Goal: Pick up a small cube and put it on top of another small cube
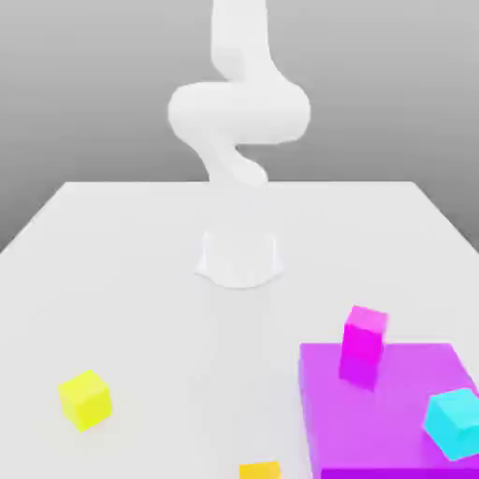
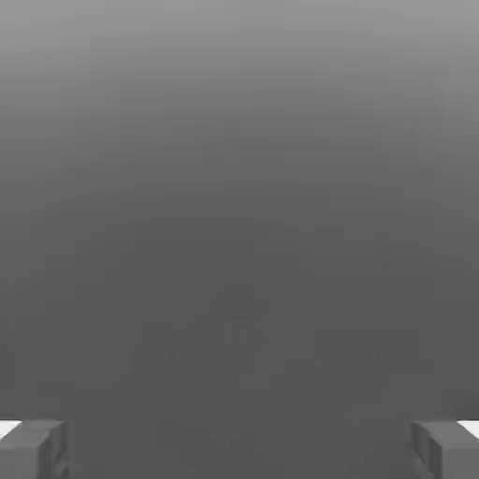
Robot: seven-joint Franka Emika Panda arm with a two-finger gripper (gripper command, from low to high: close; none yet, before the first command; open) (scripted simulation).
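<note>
In the exterior view we see a white table under a plain grey background. At the far middle of the table stands the white robot arm, rising from a round white base and curling up out of the top of the picture.

Toward the near side, at the exterior view's right, a large flat purple block lies on the table. A small magenta cube sits on the block's far edge, slightly tilted. A small cyan cube rests near the block's right edge, partly overlapping it as we look. At the exterior view's left, well apart from the purple block, a small yellow cube sits alone on the table. At the bottom edge, between the yellow cube and the purple block, we see the top of a small orange cube, cut off by the frame.

In the hand view we look out between the fingers. Their two grey tips sit at opposite corners of the picture, spread wide, with nothing held between them. Between and beyond the fingers we see a smooth grey background, so we cannot place any cube relative to the fingers.
</note>
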